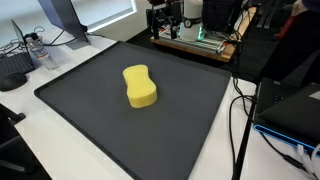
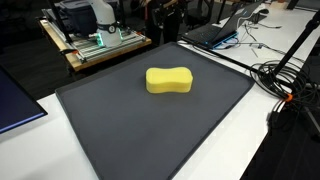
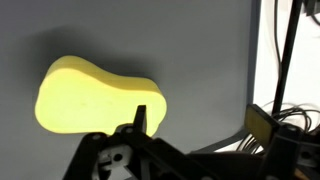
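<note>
Dark mat (image 1: pixel 90 100) bears a yellow sponge (image 1: pixel 140 86) alone, the jaws wide open and well apart from it.

One yellow sponge (image 1: pixel 140 86), one dark mat (image 1: pixel 90 115)

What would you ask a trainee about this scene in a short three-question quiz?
1. True or false: the sponge lies on the dark mat.
2. What colour is the sponge? A red, B yellow, C blue.
3. Short answer: is the gripper holding the sponge?

Key: 1 true. 2 B. 3 No, the sponge lies free on the mat in both exterior views.
</note>
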`<state>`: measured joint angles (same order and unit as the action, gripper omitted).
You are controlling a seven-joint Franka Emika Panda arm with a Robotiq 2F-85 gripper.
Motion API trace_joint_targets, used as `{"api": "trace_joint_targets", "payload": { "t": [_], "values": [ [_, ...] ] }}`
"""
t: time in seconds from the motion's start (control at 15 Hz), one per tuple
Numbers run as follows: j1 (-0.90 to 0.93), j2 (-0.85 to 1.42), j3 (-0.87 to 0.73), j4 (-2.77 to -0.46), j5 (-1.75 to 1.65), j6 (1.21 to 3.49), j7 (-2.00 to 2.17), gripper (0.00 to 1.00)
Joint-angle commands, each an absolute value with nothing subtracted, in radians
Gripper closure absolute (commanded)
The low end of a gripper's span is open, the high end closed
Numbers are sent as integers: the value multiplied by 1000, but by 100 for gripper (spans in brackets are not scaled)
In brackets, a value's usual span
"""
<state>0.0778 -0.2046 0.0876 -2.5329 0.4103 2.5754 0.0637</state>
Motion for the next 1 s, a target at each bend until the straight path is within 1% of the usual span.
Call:
{"api": "trace_joint_targets", "payload": {
  "t": [0.0,0.53,0.93],
  "values": [
    [108,-110,74,-2407,346,2489,-49,0],
    [83,134,78,-2157,162,2343,-203,0],
    [15,300,62,-1967,171,2238,-268,0]
  ]
}}
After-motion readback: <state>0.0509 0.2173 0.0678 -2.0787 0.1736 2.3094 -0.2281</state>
